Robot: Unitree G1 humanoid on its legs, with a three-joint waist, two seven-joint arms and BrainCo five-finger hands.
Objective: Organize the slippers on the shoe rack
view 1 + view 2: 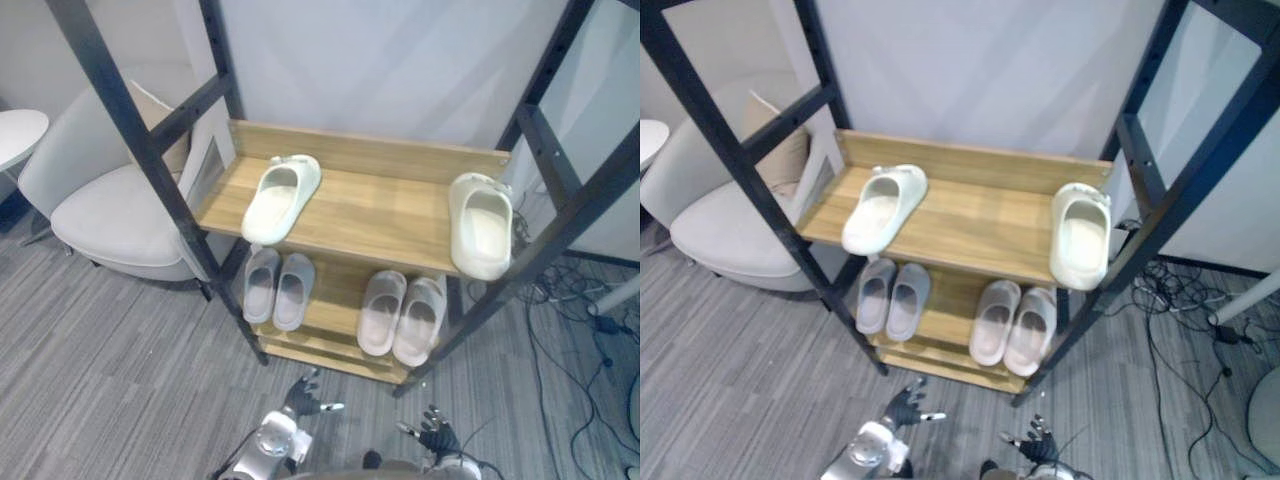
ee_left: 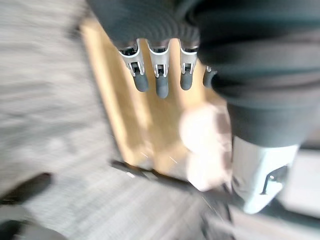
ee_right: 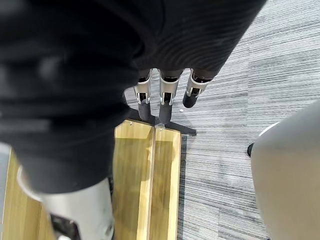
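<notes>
**On the black-framed wooden shoe rack, the top pair sits split apart**

On the upper light-wood shelf, one cream moulded foam slipper lies near the left end, set at an angle. The second cream slipper sits at the far right end, beside the frame post, its near end hanging over the front edge. The two are well apart.

On the lower shelf, a pale grey pair of slippers lies side by side at the left, and a pinkish-white pair at the right.

Low before the rack, over grey striped carpet, the left hand and right hand hover with fingers straight and spread, grasping nothing. A white upholstered armchair stands left of the rack.
</notes>
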